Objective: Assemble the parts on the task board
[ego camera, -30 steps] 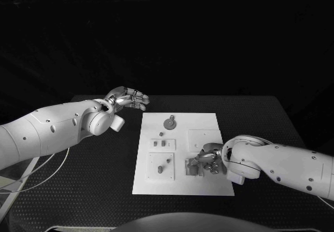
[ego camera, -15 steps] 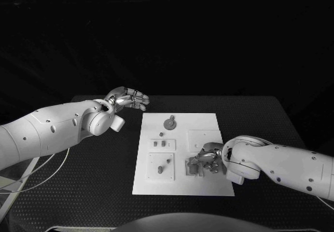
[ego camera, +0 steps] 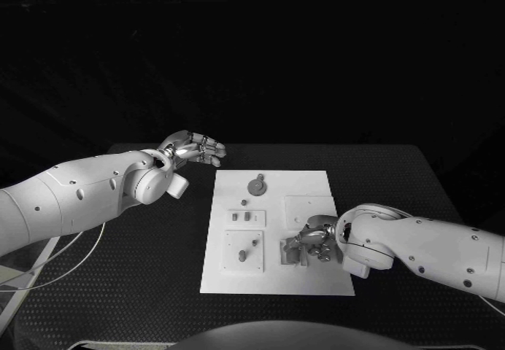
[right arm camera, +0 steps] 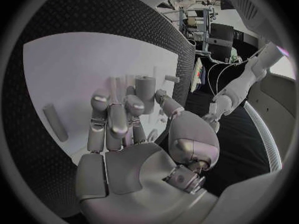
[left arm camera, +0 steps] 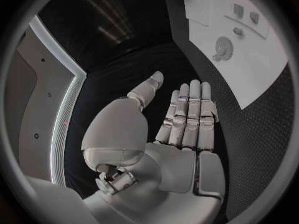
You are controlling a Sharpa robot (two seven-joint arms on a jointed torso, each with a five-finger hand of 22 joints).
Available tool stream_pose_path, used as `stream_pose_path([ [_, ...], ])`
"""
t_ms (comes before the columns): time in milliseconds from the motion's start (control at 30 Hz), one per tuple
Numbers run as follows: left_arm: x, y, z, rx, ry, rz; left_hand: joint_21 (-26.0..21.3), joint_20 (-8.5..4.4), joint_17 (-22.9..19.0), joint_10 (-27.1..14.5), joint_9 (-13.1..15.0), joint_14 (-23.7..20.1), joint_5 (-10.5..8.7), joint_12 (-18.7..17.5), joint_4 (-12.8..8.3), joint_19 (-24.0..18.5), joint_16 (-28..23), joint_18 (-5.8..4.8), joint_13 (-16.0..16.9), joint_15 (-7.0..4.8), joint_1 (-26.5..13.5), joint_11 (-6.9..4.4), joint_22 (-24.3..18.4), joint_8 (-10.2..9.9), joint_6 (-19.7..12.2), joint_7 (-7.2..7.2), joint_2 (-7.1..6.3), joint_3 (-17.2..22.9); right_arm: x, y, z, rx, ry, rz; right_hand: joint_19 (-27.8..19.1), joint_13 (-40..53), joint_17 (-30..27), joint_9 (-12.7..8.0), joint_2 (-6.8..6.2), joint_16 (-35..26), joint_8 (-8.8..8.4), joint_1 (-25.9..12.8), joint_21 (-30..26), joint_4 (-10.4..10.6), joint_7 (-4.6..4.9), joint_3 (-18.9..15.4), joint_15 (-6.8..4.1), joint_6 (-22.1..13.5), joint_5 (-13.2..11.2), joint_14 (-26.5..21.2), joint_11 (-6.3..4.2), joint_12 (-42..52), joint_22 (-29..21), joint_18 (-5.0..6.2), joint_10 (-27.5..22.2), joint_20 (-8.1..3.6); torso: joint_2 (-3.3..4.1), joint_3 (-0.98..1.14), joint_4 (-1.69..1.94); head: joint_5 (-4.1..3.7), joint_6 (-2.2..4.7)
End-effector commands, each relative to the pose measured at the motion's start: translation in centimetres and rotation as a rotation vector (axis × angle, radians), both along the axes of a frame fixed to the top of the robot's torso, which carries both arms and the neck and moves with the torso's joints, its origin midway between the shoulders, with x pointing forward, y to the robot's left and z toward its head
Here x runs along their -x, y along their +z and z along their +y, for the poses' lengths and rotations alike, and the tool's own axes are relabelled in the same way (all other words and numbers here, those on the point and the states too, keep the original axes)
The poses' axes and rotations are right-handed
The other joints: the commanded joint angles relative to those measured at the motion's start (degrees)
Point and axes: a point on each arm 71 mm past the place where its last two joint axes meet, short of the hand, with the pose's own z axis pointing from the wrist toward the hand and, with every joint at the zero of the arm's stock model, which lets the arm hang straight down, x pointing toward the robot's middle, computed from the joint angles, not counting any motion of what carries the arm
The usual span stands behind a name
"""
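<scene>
Two hands in play here. Nearest, the right hand (ego camera: 316,240) sits low over the task board (ego camera: 276,281) near its right edge, fingers (right arm camera: 109,119) curled around a small upright grey part (right arm camera: 145,93), though I can't tell if it's really gripping it. The board lies mid-counter (ego camera: 126,292). Farther back, the left hand (ego camera: 195,149) hovers off the board's far left corner, fingers straight and apart, holding nothing.

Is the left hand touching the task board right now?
Apart. In the head view the left hand hangs past the task board at its far left corner, with black table showing between them.
</scene>
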Motion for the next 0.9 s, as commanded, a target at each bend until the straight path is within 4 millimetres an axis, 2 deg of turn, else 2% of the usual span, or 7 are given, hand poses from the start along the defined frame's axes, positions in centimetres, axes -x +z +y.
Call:
stream_pose_path([
  [33,0.03,0.11,-0.23,0.014,-0.013,-0.001,0.2,0.35,0.1,-0.5,-0.1,0.4,0.23,0.2,0.0,-0.2,-0.2,0.10,-0.1,0.01,-0.6,-0.14,-0.1,0.3,-0.6,0.00,-0.13,-0.1,0.52,-0.34,0.43,-0.009,0.031,0.037,-0.1,0.1,0.0,0.1,0.07,-0.2,-0.20,-0.2,-0.2,0.0,1.08,0.3,0.03,0.8,0.3,-0.2,0.44,-0.3,0.5,2.15,-0.7,-0.26,0.00,0.01,0.01,0.06,-0.02],
  [467,0.03,0.11,-0.24,0.014,-0.013,-0.001,0.2,0.35,0.2,-0.5,-0.1,0.4,0.23,0.2,0.0,-0.2,-0.3,0.10,-0.1,0.01,-0.6,-0.14,-0.1,0.3,-0.6,0.00,-0.13,-0.1,0.37,-0.37,0.33,-0.011,0.017,0.024,-0.1,0.1,-0.1,0.1,0.01,-0.2,-0.23,-0.3,-0.2,0.0,1.10,0.3,0.04,0.8,0.3,-0.2,0.46,-0.3,0.5,2.15,-0.8,-0.25,0.01,0.01,0.00,0.10,-0.03],
  [633,0.04,0.11,-0.21,0.014,-0.013,0.000,0.2,0.35,0.2,-0.5,-0.1,0.4,0.23,0.2,0.0,-0.2,-0.3,0.10,-0.1,0.01,-0.6,-0.14,-0.1,0.4,-0.6,0.00,-0.13,-0.1,0.45,-0.42,0.42,-0.015,0.031,0.033,-0.2,0.1,-0.5,-0.1,-0.85,-0.4,-0.79,-0.6,-0.3,0.2,1.34,0.4,0.20,-0.1,0.3,-0.5,0.67,-0.4,0.5,2.15,-1.0,-0.21,0.02,0.00,0.02,0.11,-0.02],
  [733,0.03,0.10,-0.22,0.014,-0.012,0.000,0.2,0.35,0.2,-0.5,-0.1,0.4,0.23,0.2,0.0,-0.2,-0.3,0.10,-0.1,0.01,-0.6,-0.14,-0.1,0.4,-0.6,0.00,-0.13,-0.1,0.52,-0.46,0.47,-0.014,0.040,0.040,-0.3,0.1,-0.9,-0.3,-2.16,-0.5,-1.27,-1.0,-0.4,0.7,1.61,0.6,0.46,-0.7,0.3,-0.9,0.94,-0.5,0.4,2.15,-1.3,-0.19,0.01,0.03,0.01,0.11,-0.04],
  [900,0.03,0.11,-0.21,0.014,-0.012,0.000,0.2,0.35,0.2,-0.5,-0.1,0.4,0.23,0.2,0.0,-0.2,-0.3,0.10,-0.1,0.01,-0.6,-0.14,-0.1,0.4,-0.6,0.00,-0.13,-0.1,0.54,-0.47,0.46,-0.014,0.041,0.041,-0.3,0.1,-1.5,-0.4,-6.11,-0.7,-1.65,-0.8,-0.6,3.5,1.88,2.6,0.70,-1.1,0.3,-1.5,1.15,-0.8,0.3,2.15,-1.9,-0.20,0.01,-0.01,0.03,0.13,-0.11],
])
